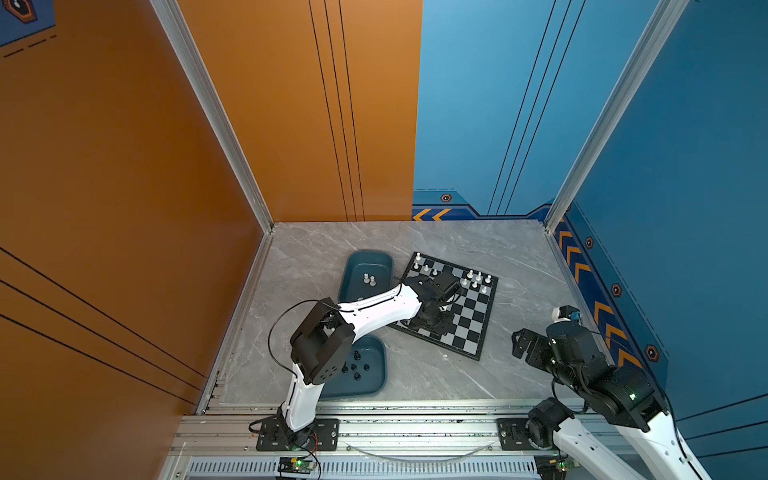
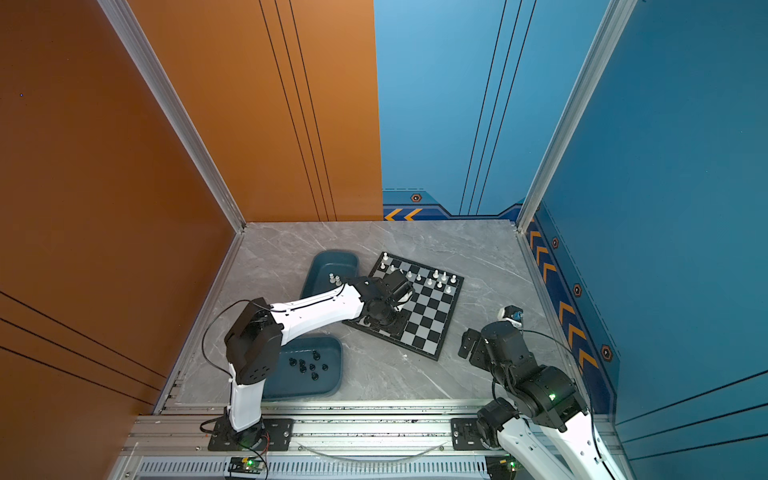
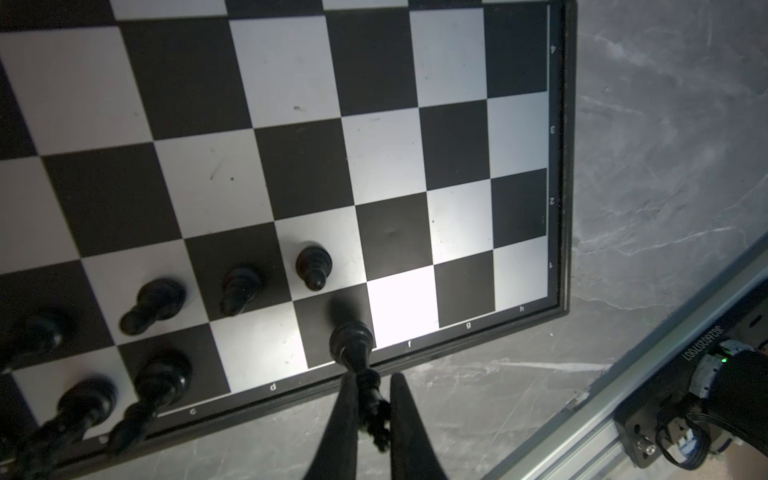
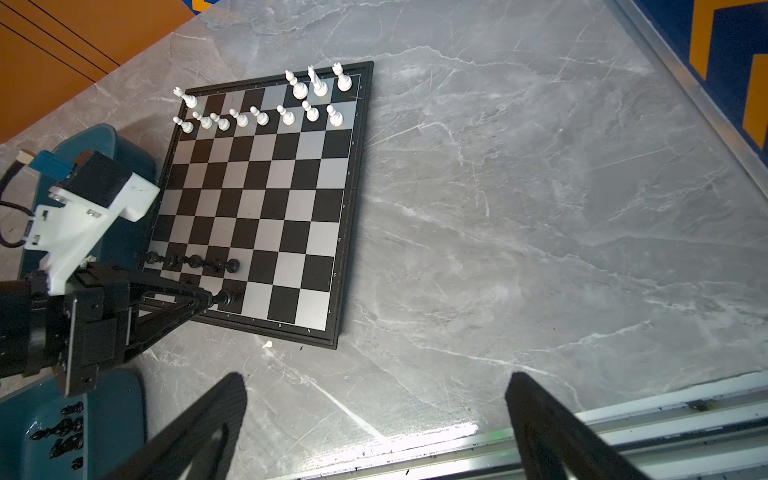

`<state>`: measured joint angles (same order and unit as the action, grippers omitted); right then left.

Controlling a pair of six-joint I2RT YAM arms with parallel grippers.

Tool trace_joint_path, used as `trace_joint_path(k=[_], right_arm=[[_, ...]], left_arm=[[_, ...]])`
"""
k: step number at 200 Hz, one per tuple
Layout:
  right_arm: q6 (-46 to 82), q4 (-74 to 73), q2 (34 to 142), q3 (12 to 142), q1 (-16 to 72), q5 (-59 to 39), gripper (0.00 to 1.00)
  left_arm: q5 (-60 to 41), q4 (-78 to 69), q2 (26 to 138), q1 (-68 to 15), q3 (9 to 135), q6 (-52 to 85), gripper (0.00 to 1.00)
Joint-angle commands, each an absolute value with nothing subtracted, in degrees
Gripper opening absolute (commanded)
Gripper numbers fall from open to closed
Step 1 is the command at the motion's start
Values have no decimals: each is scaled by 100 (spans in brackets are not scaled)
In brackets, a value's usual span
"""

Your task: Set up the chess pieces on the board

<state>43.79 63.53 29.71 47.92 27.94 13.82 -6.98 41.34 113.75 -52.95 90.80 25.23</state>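
Standing skewed on the grey marble-look bench (image 1: pixel 519 257), the board (image 4: pixel 270 199) is a flat square of glossy black and silver-grey squares inside a thin black border, with small white letters and numbers along its edges. Twelve white pieces (image 4: pixel 261 115) stand at its far end: a full row of eight pawns and, behind them, four taller ones, one alone at a corner and three together at the opposite corner. At the near end the left wrist view shows seven black pieces (image 3: pixel 313 266) with round bases: four pawns in the second row and three taller ones in the edge row. One of those three, a tall black piece (image 3: pixel 351 343) with a ringed stem and knobbly top, is clamped near its top by the left tool (image 3: pixel 371 380). It leans, with its base at the black edge-row square between the d and f marks; whether the base touches cannot be told. The right tool (image 4: pixel 374 378) hangs with its fingers (image 4: pixel 536 415) wide apart and nothing between them, over bare bench right of the board. Left of the board, a teal far tray (image 1: pixel 357 262) shows two more white pieces, and a teal near tray (image 2: pixel 332 374) holds a cluster of black ones too small for a sure count.
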Motion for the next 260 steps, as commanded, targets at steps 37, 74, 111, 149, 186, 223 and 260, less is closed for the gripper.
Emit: trace_joint_path(k=[37, 74, 111, 149, 186, 223, 260], right_arm=[[4439, 6513, 3020, 4808, 2751, 1522, 100], [4404, 6495, 3052, 4811, 2690, 1481, 100], [4390, 6487, 3080, 4808, 2638, 1442, 100], [4345, 6462, 3122, 4804, 2567, 1383, 100], [4276, 6411, 3192, 4800, 2446, 1277, 100], [4099, 6146, 3447, 4872, 2401, 1086, 100], [3859, 5522, 4264, 5153, 2449, 766, 100]], left_arm=[[-713, 4184, 11620, -5327, 9242, 2408, 4], [-722, 4191, 11626, -5300, 9180, 2377, 11], [-738, 4189, 11606, -5263, 9202, 2361, 34], [-775, 4236, 11497, -5212, 9255, 2416, 41], [-646, 4408, 11285, -5214, 9427, 2418, 43], [-246, 4663, 10712, -5099, 9577, 2422, 44], [-1, 4680, 9513, -4570, 8894, 2769, 48]])
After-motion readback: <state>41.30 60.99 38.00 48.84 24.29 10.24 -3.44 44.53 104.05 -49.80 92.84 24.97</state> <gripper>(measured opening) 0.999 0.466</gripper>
